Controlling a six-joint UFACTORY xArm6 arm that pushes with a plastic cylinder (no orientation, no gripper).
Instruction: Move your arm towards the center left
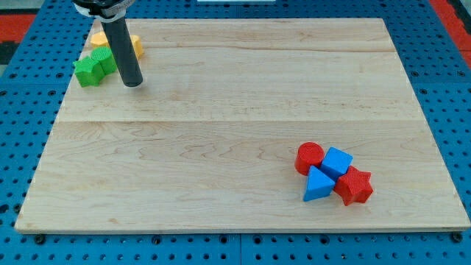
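Note:
My tip [132,84] rests on the wooden board [235,125] at the view's upper left. Just left of it lies a green star-shaped block [88,71] touching a green block [104,59]. Behind them sit a yellow block [100,40] and an orange-yellow block [135,46], partly hidden by the rod. At the view's lower right is a cluster: a red cylinder [309,157], a blue cube-like block [337,161], a blue triangle [318,184] and a red star [355,185], all touching.
The board lies on a blue pegboard table [441,88]. A red surface shows at the view's top corners [15,18].

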